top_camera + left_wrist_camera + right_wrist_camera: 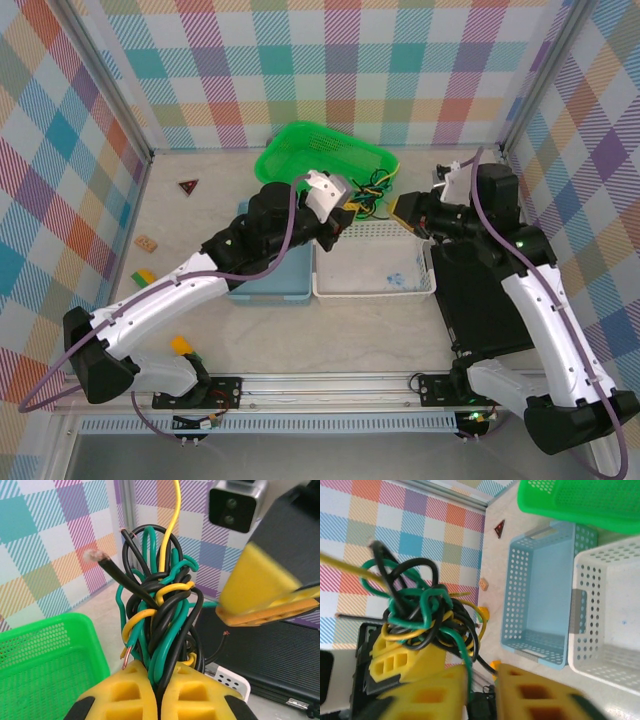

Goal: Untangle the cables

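Observation:
The cables (372, 188) are a knot of black, green and yellow wires held up above the white basket's far edge. My left gripper (348, 213) is shut on the lower end of the bundle; in the left wrist view its yellow fingers (135, 695) pinch green and black strands of the cables (160, 610). My right gripper (405, 212) is just right of the knot. In the right wrist view it (482, 680) stands open, a green strand of the cables (425, 615) running down through the gap. One right finger (260, 595) hangs beside the tangle.
A green basket (300, 150) lies at the back, a blue basket (270, 290) and a white basket (375, 285) side by side in the middle. A black mat (480, 300) lies on the right. Small pieces (188, 186) (147, 242) sit on the left.

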Robot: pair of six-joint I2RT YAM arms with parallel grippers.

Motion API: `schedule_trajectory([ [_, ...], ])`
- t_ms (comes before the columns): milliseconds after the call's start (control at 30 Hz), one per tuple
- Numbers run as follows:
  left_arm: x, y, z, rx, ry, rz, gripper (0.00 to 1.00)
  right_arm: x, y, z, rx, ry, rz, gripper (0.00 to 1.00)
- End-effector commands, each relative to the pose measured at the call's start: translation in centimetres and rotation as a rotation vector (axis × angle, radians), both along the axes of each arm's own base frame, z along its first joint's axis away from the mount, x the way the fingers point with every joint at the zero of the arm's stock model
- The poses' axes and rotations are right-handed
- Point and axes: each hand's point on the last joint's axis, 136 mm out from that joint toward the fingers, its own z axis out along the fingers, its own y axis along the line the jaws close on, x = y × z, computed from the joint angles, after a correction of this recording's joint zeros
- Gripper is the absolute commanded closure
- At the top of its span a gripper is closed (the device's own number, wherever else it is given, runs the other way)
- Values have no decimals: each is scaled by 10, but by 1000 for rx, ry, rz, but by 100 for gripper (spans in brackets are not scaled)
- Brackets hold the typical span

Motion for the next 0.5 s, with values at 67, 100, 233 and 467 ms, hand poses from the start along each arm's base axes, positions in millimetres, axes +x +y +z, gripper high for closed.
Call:
schedule_trajectory([
  [67,-1,15,20,27,-38,-10,100,-23,-11,44,-120,-301,100,37],
  [100,-5,14,18,44,-39,-40,100,-26,-14,47,-158,-344,107,35],
  [233,-16,12,12,86,-35,-127,100,-28,-24,48,-266,-412,120,35],
  [467,-35,10,5,94,-49,-228,100,-16,-13,39,-241,-333,191,46],
])
